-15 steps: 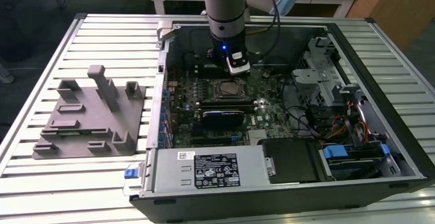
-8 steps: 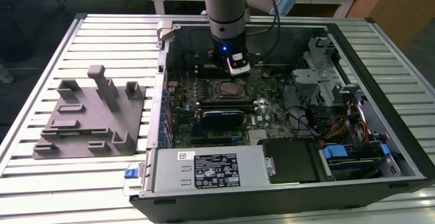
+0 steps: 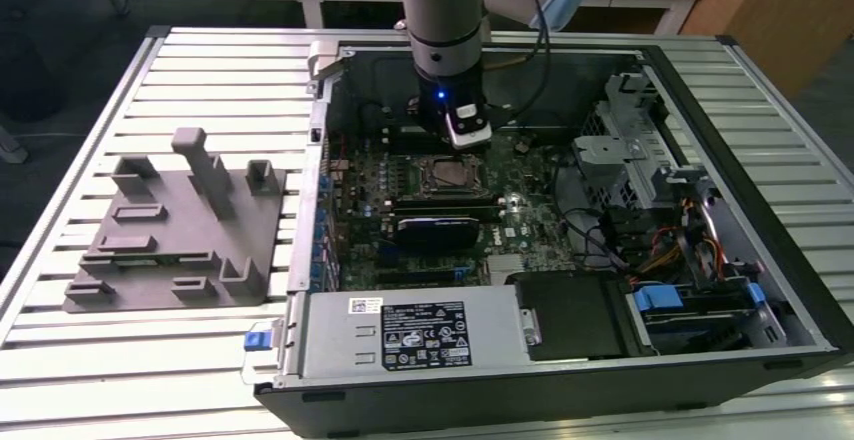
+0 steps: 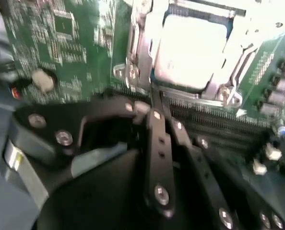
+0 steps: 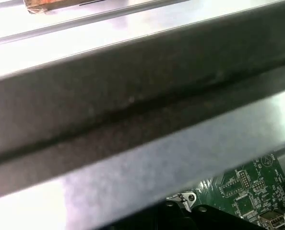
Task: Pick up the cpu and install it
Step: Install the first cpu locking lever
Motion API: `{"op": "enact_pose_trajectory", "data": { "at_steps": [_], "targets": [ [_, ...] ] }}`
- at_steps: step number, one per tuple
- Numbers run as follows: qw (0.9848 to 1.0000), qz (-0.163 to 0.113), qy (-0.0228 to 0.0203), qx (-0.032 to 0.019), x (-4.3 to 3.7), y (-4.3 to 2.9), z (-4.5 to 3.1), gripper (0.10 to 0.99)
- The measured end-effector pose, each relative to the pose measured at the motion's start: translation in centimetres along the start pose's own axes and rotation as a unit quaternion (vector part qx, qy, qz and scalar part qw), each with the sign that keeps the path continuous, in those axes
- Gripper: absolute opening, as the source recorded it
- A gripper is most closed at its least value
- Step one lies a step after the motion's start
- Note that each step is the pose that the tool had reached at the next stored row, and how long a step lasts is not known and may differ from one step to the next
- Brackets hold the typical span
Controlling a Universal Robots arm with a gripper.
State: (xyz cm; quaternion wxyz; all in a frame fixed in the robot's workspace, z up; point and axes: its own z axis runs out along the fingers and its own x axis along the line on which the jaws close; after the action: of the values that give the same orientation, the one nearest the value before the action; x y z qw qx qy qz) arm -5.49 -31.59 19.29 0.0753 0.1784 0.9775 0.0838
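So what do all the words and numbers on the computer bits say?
No text here can be read.
Black label on the power supply: white print, too small to read.
White sticker beside that label: too small to read.
cpu top: washed out by glare, no marks legible.
Motherboard: tiny white markings, too blurred to read.

Pale silver cpu (image 4: 190, 50) on a green motherboard (image 4: 61, 52).
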Motion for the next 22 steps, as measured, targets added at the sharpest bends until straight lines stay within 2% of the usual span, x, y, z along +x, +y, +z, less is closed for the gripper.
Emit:
{"op": "enact_pose_trajectory", "data": {
  "at_steps": [3,10,18,20,22],
  "targets": [
    [1.0000,0.000,0.0001,-0.0010,-0.03,0.05,-0.14,0.106],
    [1.0000,0.000,0.0002,-0.0007,-0.24,0.30,-1.33,0.106],
    [1.0000,0.000,0.0004,-0.0005,-0.26,0.32,-1.39,0.106],
    [1.0000,0.000,0.0010,0.0016,-0.28,0.32,-1.39,0.106],
    [1.0000,-0.001,0.0015,0.0080,-0.31,0.29,-1.39,0.106]
  ]
}}
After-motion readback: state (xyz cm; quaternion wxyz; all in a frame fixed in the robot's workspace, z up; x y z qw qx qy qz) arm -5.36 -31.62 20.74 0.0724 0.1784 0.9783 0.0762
